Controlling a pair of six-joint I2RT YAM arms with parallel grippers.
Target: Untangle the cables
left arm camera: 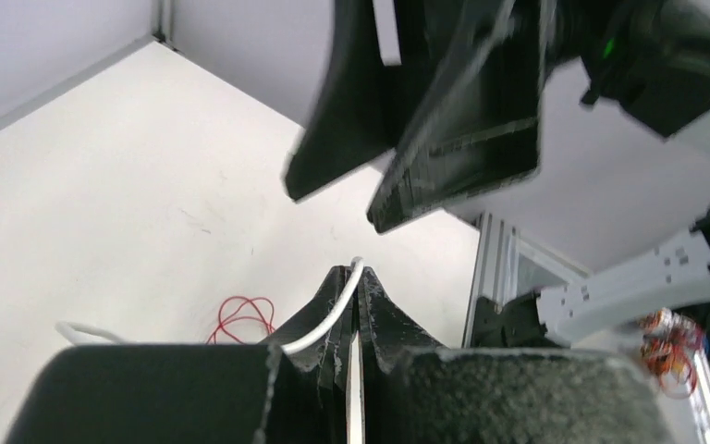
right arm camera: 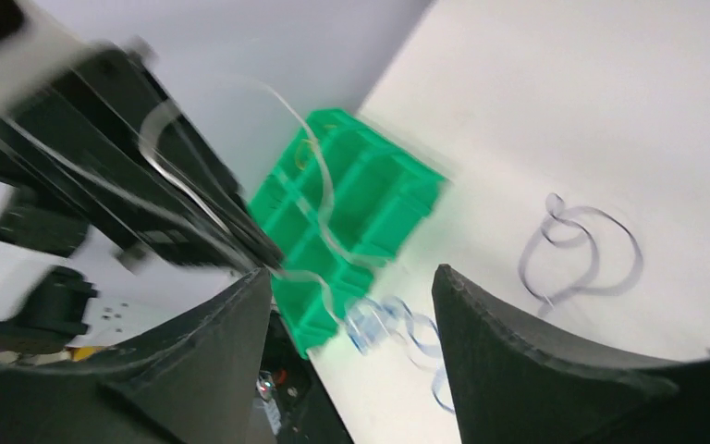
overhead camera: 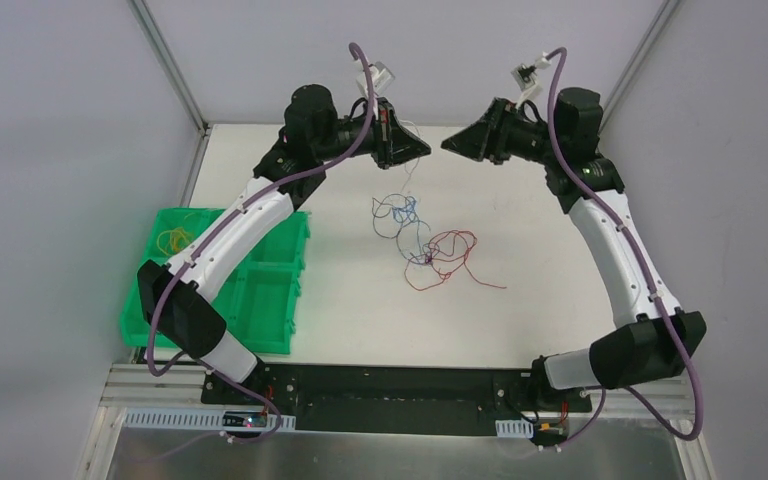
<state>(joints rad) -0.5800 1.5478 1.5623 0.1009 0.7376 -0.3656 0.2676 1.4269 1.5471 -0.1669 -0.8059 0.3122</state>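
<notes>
Above the far half of the table (overhead camera: 540,300), I see both arms bent inward, tips nearly meeting. My left gripper (overhead camera: 423,150) is clenched on the white cable (left arm camera: 328,319); my right gripper (overhead camera: 449,145) stands released. The other cables (overhead camera: 425,240) lie tangled on the table below.

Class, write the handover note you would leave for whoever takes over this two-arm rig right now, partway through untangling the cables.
The left gripper is shut on the white cable, raised above the table.
The right gripper is open and empty, facing the left one.
The red cable and blue cable lie tangled mid-table; the white one trails down toward them.
Done: a yellow cable lies in the green bin.
Left: free the white cable, then separate the rest.
</notes>
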